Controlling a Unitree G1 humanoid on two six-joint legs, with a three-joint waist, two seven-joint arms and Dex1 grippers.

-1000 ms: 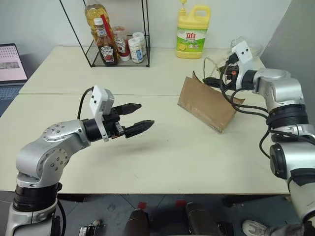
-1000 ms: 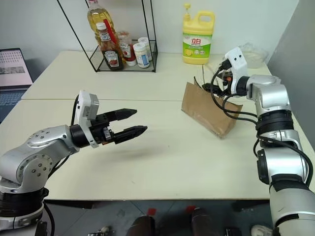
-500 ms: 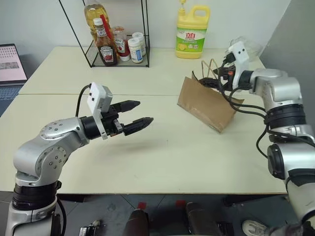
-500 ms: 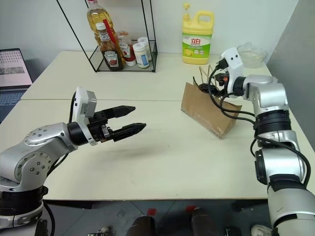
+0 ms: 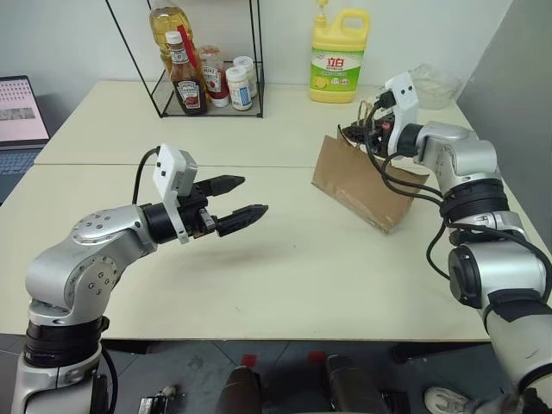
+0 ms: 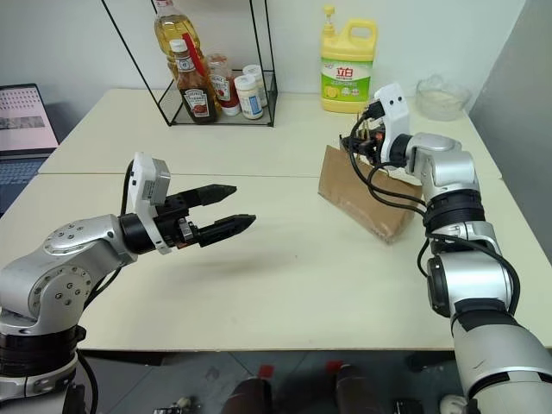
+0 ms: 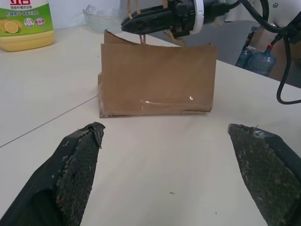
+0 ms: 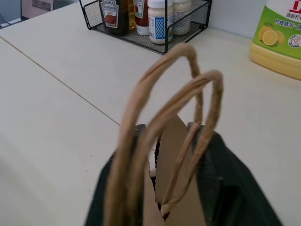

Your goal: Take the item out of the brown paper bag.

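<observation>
The brown paper bag [image 5: 362,185] stands on the table at the right, leaning, with its tan loop handles [image 8: 188,80] rising from its top. My right gripper [image 5: 355,134] is at the bag's top edge, and its black fingers [image 8: 225,183] are still closing around the bases of the handles and the paper rim. My left gripper [image 5: 255,194] hovers open over the middle of the table, well to the left of the bag and pointing at it, with nothing between its fingers [image 7: 80,160]. The item is hidden from view.
A black wire rack [image 5: 203,78] with sauce and oil bottles stands at the back left. A yellow detergent jug [image 5: 338,56] is behind the bag, a glass bowl [image 5: 435,82] at the back right, and a laptop [image 5: 21,108] at the far left.
My right gripper has moved left to the bag's top and gone from open to partly closed, still closing. The left arm has stayed in place, open.
</observation>
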